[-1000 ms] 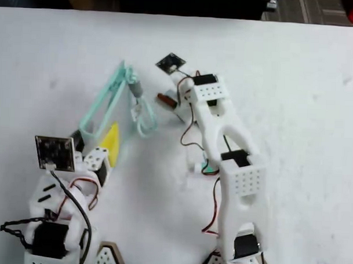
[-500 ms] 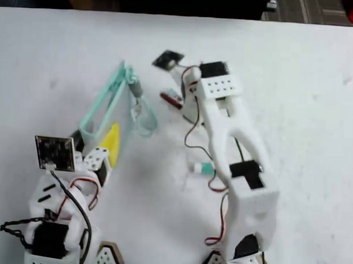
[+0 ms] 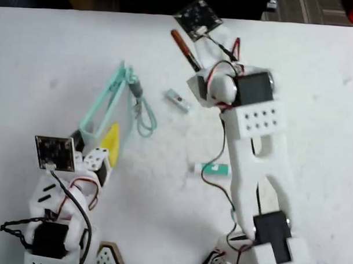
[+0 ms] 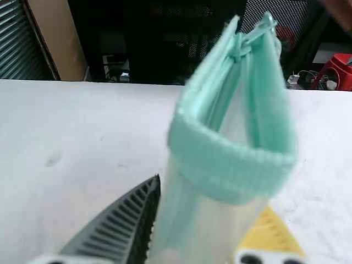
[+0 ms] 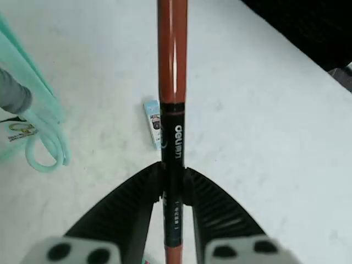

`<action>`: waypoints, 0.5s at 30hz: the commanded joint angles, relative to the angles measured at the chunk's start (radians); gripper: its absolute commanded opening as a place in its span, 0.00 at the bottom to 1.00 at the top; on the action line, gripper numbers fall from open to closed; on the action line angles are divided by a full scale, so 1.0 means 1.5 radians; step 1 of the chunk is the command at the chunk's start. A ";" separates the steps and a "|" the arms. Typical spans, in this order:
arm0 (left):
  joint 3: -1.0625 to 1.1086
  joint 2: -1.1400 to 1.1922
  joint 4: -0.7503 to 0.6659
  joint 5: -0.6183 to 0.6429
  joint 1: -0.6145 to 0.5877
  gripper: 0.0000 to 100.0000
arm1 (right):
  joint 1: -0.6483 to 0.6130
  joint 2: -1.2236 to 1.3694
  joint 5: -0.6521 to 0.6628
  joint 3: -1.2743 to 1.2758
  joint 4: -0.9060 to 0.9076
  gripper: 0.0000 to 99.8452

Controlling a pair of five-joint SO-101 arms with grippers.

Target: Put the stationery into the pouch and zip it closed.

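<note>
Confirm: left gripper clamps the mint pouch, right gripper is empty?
Not empty: the right gripper is shut on a red-brown pen, as the right wrist view shows. The left gripper does clamp the mint pouch.

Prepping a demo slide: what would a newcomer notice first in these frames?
First, the red-brown pen clamped in the right claw, over the far part of the table. Next, the mint pouch, its mouth open, pinched at its near end by the left claw. Between the arms, a pale blue piece and a green-and-white piece lie loose on the table.
</note>
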 commanded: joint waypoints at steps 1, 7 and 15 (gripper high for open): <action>-0.003 0.004 0.015 0.003 0.010 0.20 | 0.003 -0.066 -0.039 -0.012 -0.004 0.02; -0.004 0.004 0.015 0.003 0.010 0.20 | 0.001 -0.169 -0.134 -0.012 -0.054 0.02; -0.004 0.004 0.015 0.003 0.011 0.23 | -0.157 -0.246 -0.221 -0.008 -0.204 0.02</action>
